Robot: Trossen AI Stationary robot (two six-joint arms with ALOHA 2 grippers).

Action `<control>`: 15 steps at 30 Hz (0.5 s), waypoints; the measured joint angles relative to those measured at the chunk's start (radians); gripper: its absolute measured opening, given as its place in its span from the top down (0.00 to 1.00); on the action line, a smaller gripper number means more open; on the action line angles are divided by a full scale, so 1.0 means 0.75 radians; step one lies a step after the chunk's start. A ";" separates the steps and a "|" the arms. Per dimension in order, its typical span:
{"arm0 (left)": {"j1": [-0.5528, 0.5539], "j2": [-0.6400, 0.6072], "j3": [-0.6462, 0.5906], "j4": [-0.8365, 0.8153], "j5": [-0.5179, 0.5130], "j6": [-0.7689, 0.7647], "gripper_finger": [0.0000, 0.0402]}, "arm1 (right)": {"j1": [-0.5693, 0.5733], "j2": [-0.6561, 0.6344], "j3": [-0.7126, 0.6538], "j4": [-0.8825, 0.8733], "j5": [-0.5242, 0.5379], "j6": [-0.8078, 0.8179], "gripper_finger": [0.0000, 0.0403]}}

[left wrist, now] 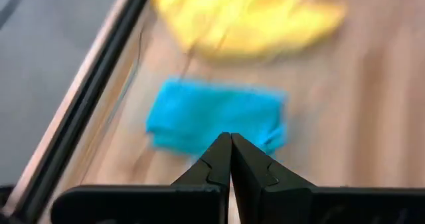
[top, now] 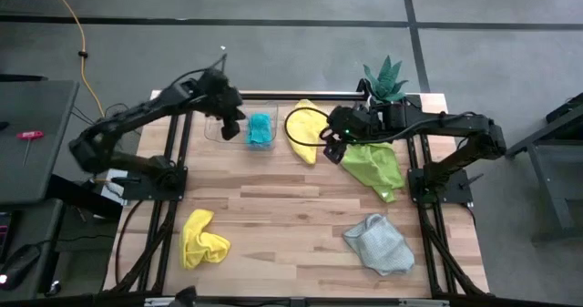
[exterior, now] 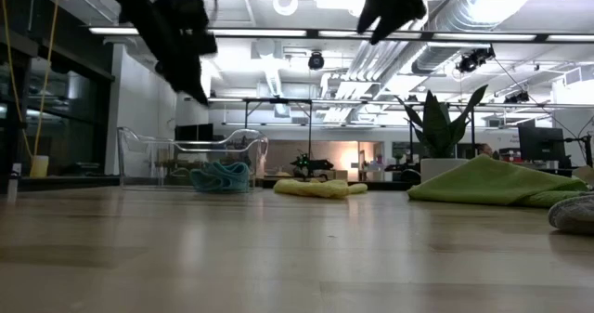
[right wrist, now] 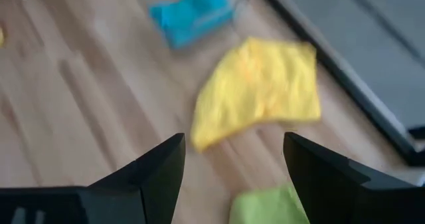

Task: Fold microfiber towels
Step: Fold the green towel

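A folded teal-blue towel [top: 260,129] [left wrist: 212,114] lies in the clear tray [top: 219,132]. My left gripper [top: 235,125] [left wrist: 230,141] hangs shut above the tray, well clear of the towel in the low view [exterior: 190,81]. A yellow towel [top: 305,129] [right wrist: 259,91] lies flat just right of the tray. My right gripper [top: 332,148] [right wrist: 232,151] hovers open, high above the table [exterior: 390,16], between that yellow towel and the lime green towel [top: 373,166] [exterior: 492,181]. A crumpled yellow towel [top: 202,239] lies near left, and a grey towel [top: 378,243] near right.
A green potted plant [top: 385,77] stands at the far edge behind the right arm. The bare wood in the table's middle [top: 291,216] lies between the near towels. Black frame rails run along the left and right edges.
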 joint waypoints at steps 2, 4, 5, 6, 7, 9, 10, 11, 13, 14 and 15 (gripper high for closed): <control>-0.040 -0.106 -0.001 0.020 0.064 -0.107 1.00 | 0.000 0.000 0.000 -0.095 -0.075 0.014 0.39; -0.111 -0.218 -0.022 0.082 0.083 -0.205 1.00 | 0.001 0.000 0.000 -0.193 -0.131 0.032 0.39; -0.155 -0.272 -0.041 0.142 0.084 -0.259 1.00 | 0.005 0.000 0.000 -0.238 -0.137 0.038 0.39; -0.204 -0.323 -0.065 0.212 0.081 -0.325 1.00 | 0.011 0.000 0.000 -0.281 -0.134 0.042 0.39; -0.256 -0.371 -0.093 0.285 0.068 -0.394 1.00 | 0.017 0.000 0.000 -0.321 -0.119 0.041 0.39; -0.372 -0.452 -0.158 0.458 0.010 -0.534 1.00 | 0.029 0.000 0.000 -0.390 -0.104 0.042 0.39; -0.437 -0.485 -0.192 0.546 -0.022 -0.601 1.00 | 0.033 0.000 0.000 -0.421 -0.100 0.042 0.39; -0.496 -0.513 -0.225 0.626 -0.057 -0.656 1.00 | 0.038 -0.002 -0.008 -0.436 -0.096 0.042 0.39; -0.618 -0.551 -0.283 0.777 -0.141 -0.737 1.00 | 0.042 -0.030 -0.077 -0.430 -0.095 0.052 0.39; -0.675 -0.559 -0.302 0.828 -0.185 -0.756 1.00 | 0.044 -0.055 -0.133 -0.423 -0.097 0.072 0.39; -0.729 -0.564 -0.316 0.867 -0.234 -0.763 1.00 | 0.042 -0.089 -0.203 -0.409 -0.109 0.101 0.39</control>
